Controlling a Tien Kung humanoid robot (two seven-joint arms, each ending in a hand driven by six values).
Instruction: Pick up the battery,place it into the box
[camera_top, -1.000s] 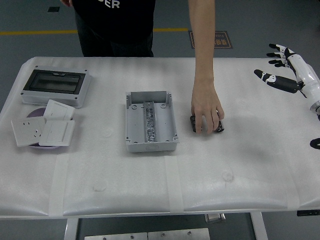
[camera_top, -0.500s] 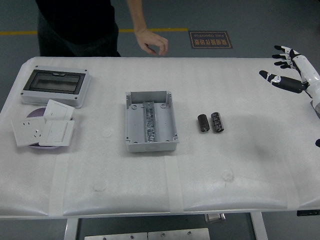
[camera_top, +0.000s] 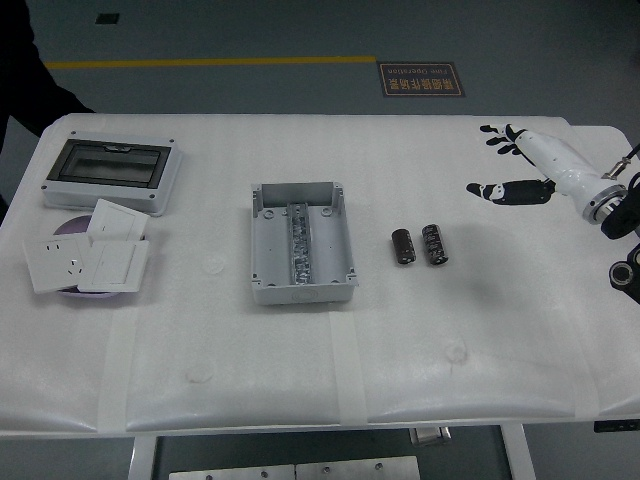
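Observation:
Two black cylindrical batteries (camera_top: 404, 246) (camera_top: 435, 244) lie side by side on the white table, right of centre. The grey open box (camera_top: 300, 242) sits at the table's middle, its lid off and metal rail showing inside. My right hand (camera_top: 507, 162) reaches in from the right edge, fingers spread and holding nothing, above the table and up-right of the batteries. My left arm does not show.
A grey enclosure with a dark transparent cover (camera_top: 112, 172) stands at the back left. White wall switches and a socket (camera_top: 88, 257) are stacked over a purple plate at the left. A person's dark sleeve (camera_top: 25, 80) shows at the top left corner.
The person's hand let go of the batteries and withdrew; the person stepped away to the left. My right hand has moved in leftward and down toward the batteries.

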